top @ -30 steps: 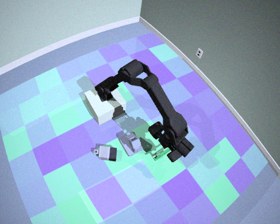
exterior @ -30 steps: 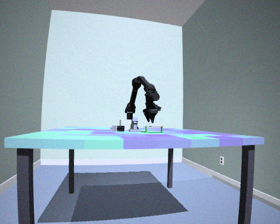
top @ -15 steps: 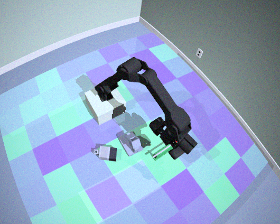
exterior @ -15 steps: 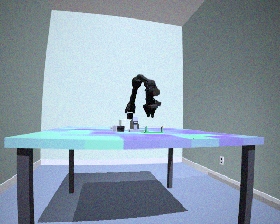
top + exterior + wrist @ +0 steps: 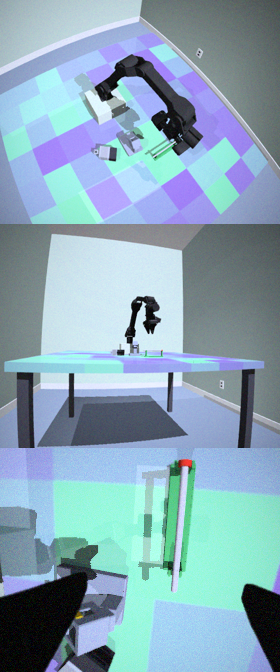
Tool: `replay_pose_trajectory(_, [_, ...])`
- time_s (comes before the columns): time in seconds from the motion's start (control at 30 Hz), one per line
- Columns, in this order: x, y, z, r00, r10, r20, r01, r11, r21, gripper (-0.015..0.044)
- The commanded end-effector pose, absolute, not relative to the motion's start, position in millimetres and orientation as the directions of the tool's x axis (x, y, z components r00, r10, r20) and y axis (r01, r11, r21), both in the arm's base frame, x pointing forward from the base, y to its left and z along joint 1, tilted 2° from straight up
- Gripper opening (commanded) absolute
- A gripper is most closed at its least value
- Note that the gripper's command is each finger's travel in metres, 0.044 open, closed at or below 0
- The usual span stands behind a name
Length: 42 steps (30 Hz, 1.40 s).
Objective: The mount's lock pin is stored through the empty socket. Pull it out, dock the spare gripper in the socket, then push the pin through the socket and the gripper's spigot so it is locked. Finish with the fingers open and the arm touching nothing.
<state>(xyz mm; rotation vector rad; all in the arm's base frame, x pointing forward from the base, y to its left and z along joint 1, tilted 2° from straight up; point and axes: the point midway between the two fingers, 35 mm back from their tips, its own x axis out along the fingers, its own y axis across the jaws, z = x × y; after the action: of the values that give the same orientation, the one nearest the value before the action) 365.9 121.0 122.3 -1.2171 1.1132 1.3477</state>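
The lock pin, a pale rod [image 5: 164, 149] [image 5: 153, 351] [image 5: 179, 533] with a red head, lies across the top of the green rack [image 5: 154, 356] [image 5: 173, 518]. The grey mount [image 5: 135, 145] [image 5: 135, 349] [image 5: 95, 630] stands beside the rack; no pin shows through its socket. The spare gripper [image 5: 105, 152] [image 5: 114, 352], a pale block with a dark end and a small square spigot, lies on the table on the mount's other side. My gripper [image 5: 150, 333] [image 5: 163, 585] is open and empty, high above the rack. In the top view its fingertips are hard to make out.
A white block [image 5: 104, 116] [image 5: 124, 348] stands at the arm's base, behind the mount. The arm arches from there over toward the rack. The mount rises beside the rack, under the left finger's side in the wrist view.
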Motion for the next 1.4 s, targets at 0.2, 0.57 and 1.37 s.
replay_pose_trajectory(0.2, [317,-32,89,-0.133,-0.292,-0.947,-0.932,0.363,0.018,0.044])
replay_pose_trajectory(0.57, [276,-93,82,-0.221,-0.435,-0.873,-0.845,0.532,-0.051,0.044])
replay_pose_trajectory(1.37, [281,-100,-4,-0.221,-0.435,-0.873,-0.845,0.532,-0.051,0.044])
